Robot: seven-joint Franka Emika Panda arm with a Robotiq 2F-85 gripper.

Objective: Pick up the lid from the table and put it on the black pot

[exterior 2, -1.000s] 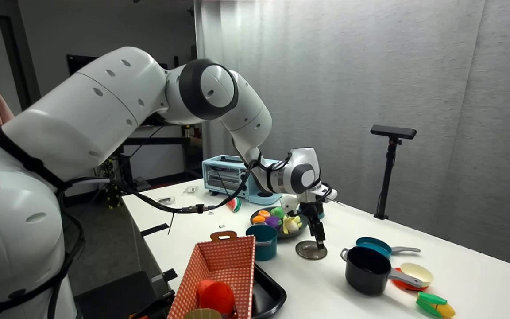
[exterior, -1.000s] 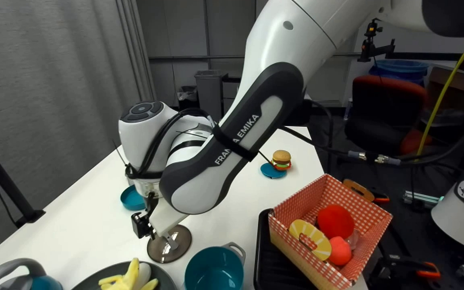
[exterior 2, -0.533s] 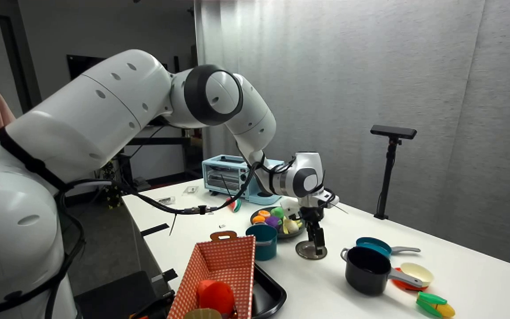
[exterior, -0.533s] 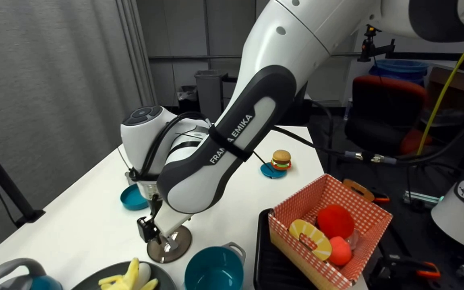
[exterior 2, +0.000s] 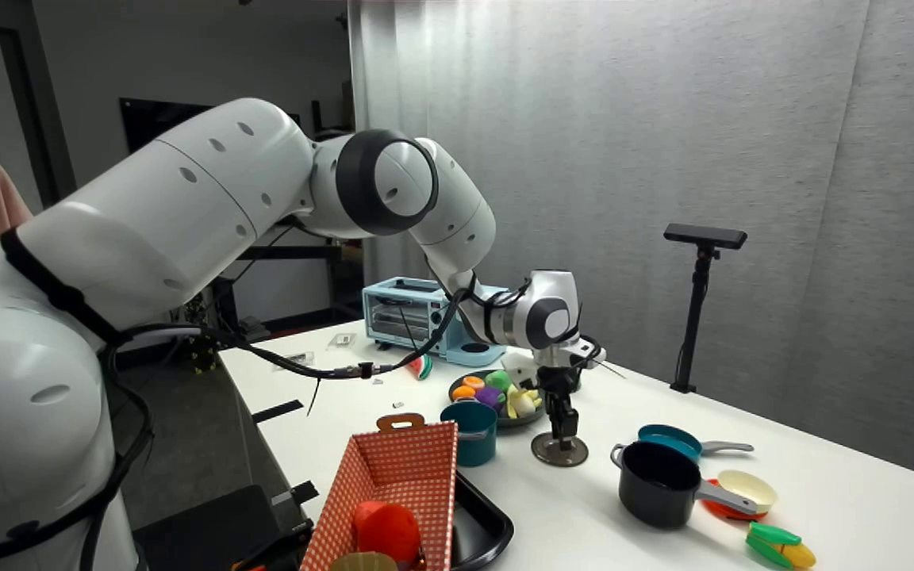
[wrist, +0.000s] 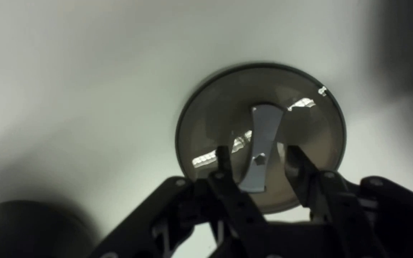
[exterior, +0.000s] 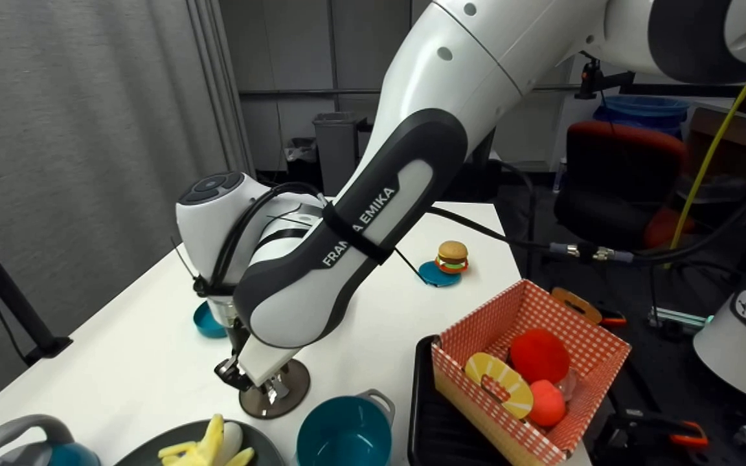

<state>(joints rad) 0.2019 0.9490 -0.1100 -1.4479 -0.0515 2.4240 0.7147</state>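
Observation:
The lid, a brownish see-through disc (wrist: 221, 107) with a dark rim and a grey bar handle (wrist: 266, 125), lies flat on the white table. My gripper (wrist: 257, 150) is low over it, one finger on each side of the handle. In the wrist view a gap shows between handle and fingers on both sides, so the jaws are partly closed but not on it. In both exterior views the fingertips reach down at the lid (exterior 2: 544, 454). The black pot (exterior 2: 658, 496), with a grey long handle, stands uncovered on the table, apart from the lid; the arm's exterior view from behind the teal pot does not show it.
A teal pot (exterior: 344, 430) stands close to the lid, near a dark plate of toy food (exterior: 153, 446). A checked basket (exterior 2: 417, 460) sits on a black tray (exterior 2: 489, 515). Behind the black pot is a teal pan (exterior 2: 667, 436); a cream bowl (exterior 2: 746, 488) and toy corn (exterior 2: 782, 547) lie beside it.
My gripper has come down over the lid and its fingers have drawn closer together around the handle. The lid has shifted very slightly on the table.

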